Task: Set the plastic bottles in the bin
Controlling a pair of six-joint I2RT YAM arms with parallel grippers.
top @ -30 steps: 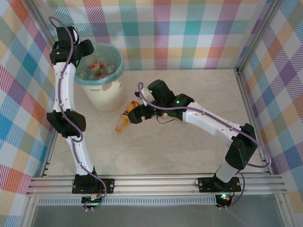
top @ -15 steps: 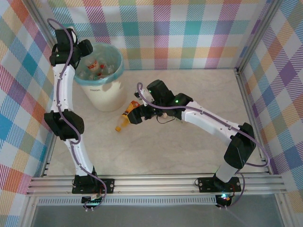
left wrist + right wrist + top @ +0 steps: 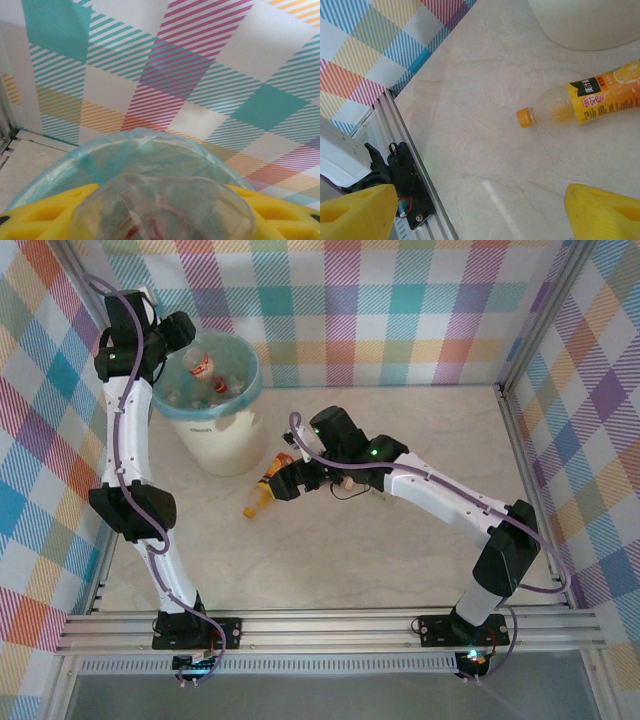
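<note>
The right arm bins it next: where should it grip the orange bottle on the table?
The labelled body, from above, jaws across its width: the bottle lies flat on its side, and it narrows toward the cap.

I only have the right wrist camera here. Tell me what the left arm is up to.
Observer: The left claw is clamped on a clear red-label bottle, held over the bin.
Operator: Report what's inside that bin.
Observer: Several clear bottles lie in it, on the blue-green liner.
Operator: Give me the table beyond my frame.
Observer: From the top camera, the orange bottle is the one bottle I see on the table. It lies close to the bin's base.
</note>
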